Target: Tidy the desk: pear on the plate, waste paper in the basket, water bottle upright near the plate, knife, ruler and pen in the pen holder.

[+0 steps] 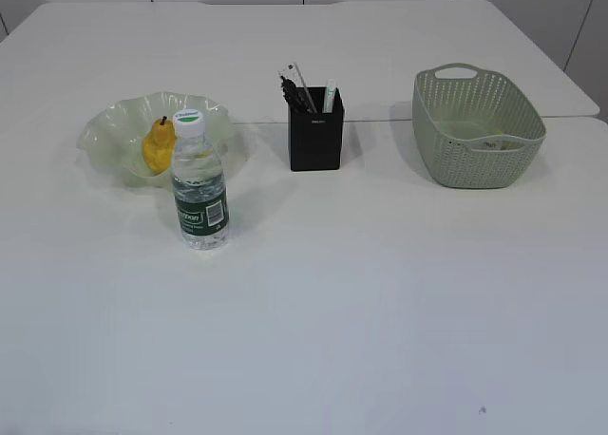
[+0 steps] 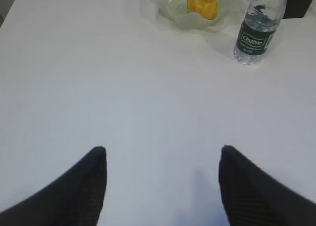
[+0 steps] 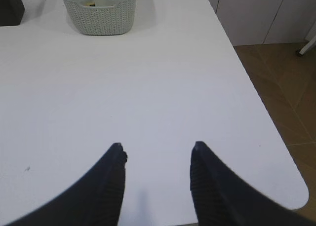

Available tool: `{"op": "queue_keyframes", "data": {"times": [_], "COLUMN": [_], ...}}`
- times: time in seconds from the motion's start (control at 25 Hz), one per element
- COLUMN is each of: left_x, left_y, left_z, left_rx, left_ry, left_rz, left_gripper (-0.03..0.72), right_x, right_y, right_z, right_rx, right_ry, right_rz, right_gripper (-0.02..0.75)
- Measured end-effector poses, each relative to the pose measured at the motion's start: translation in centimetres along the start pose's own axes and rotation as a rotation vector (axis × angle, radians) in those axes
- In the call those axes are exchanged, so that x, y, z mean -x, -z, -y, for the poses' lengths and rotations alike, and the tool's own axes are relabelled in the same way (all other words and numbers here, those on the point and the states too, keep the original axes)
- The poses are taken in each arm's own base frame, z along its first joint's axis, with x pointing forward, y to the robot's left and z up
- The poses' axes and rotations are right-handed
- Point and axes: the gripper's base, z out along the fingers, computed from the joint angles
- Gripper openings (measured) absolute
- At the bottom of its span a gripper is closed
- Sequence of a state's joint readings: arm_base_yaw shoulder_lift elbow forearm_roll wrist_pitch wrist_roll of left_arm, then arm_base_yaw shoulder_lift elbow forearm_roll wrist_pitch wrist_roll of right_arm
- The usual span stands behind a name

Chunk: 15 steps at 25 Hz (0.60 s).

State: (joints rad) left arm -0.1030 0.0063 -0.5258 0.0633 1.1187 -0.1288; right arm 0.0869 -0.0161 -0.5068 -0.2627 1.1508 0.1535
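The yellow-orange pear (image 1: 158, 146) lies in the pale-green ruffled plate (image 1: 109, 136) at the left. Just in front of the plate, the water bottle (image 1: 200, 183) stands upright with its cap on. The black pen holder (image 1: 316, 141) in the middle holds a pen, a clear ruler and another tool; which one is the knife I cannot tell. The sage-green basket (image 1: 478, 126) sits at the right, with small paper scraps (image 3: 90, 4) inside. My left gripper (image 2: 163, 149) is open over bare table, well short of the bottle (image 2: 258, 28). Also empty, my right gripper (image 3: 157, 146) is open above the table, far from the basket (image 3: 100, 13).
The white table (image 1: 332, 312) ends at a right edge and rounded near corner (image 3: 291, 186), with brown floor beyond. A seam between two tabletops runs behind the pen holder. Neither arm shows in the exterior view.
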Motion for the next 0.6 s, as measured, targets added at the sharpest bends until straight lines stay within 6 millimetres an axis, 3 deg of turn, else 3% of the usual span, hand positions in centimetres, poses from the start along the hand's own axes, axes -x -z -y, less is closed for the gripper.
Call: {"op": "queue_keyframes", "data": {"times": [0.6], "left_x": [-0.02], "left_y": [0.03], "left_z": [0.08], "left_rx": [0.051], "left_ry": [0.031], "left_rz": [0.004], "left_gripper": [0.5], "right_x": [-0.02], "right_y": [0.0], "right_z": [-0.16], "right_rx": [0.017], "right_ry": [-0.008], "right_rz": [-0.003], "right_gripper": [0.328]}}
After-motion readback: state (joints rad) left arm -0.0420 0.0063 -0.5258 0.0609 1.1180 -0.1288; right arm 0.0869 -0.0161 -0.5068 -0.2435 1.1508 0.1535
